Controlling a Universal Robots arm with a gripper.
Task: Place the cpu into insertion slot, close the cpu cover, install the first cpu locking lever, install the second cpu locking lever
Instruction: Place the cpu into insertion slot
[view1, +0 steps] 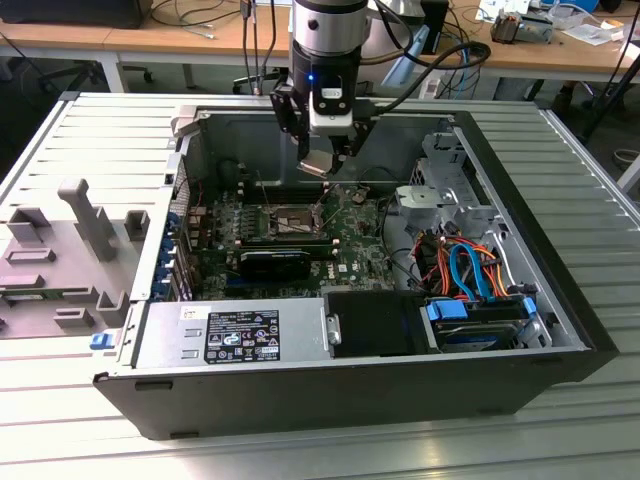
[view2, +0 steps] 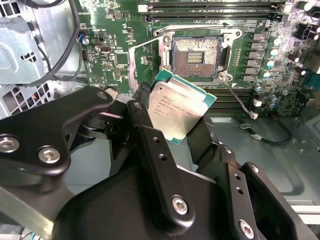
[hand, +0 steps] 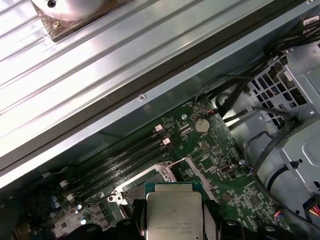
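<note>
Clenched on the cpu (view2: 176, 111) from two opposite edges: the black fingers (view2: 152, 150) of the gripper (view2: 172, 122); chip held tilted in the air, silver-grey lid toward the second wrist view, green rim showing; above the motherboard (view2: 107, 60) and not touching it.

Just beyond the chip, the insertion slot (view2: 196, 54): uncovered, dark contact field bare, nothing seated in it; beside it a thin silvery frame, seemingly the cpu cover (view2: 130, 70), lifted off the socket.

Further out, in the exterior view, an open computer case (view1: 350, 395) lying on its side, with the arm reaching down into its far part; inside it the green board across the middle; a grey power supply (view1: 235, 330) along the near wall toward the exterior view's left; a hard drive in a blue bracket (view1: 478, 320) in the near corner toward the exterior view's right; orange and blue cables (view1: 465, 265) looping above that drive; a perforated metal drive cage (view1: 440, 195) behind them.

Under the case, a ribbed metal table (view1: 100, 130); on it, at the exterior view's left, a grey fixture plate (view1: 60, 250) with upright grey blocks.
</note>
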